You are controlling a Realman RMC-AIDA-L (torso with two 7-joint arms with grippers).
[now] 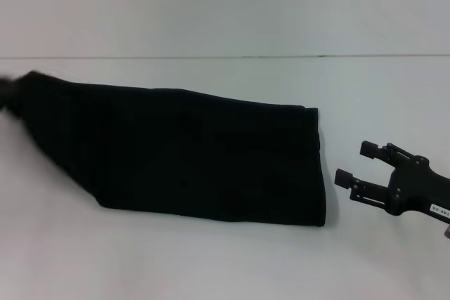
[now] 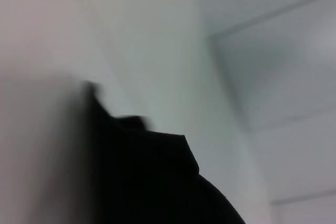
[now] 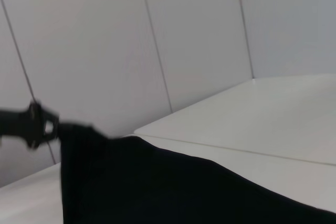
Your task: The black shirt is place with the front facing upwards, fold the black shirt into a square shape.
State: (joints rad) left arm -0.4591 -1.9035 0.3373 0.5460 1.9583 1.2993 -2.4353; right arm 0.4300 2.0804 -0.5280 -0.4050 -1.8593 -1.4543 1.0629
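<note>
the left gripper [image 1: 7, 93] at the table's [image 1: 211, 258] far left edge seems to grip a raised corner of the black shirt [image 1: 197, 163], though blur hides its fingers. the shirt lies mid-table as a long folded band, not yet square. the right gripper [image 1: 358, 164], spread open, waits just beside its right edge. no print shows.
</note>
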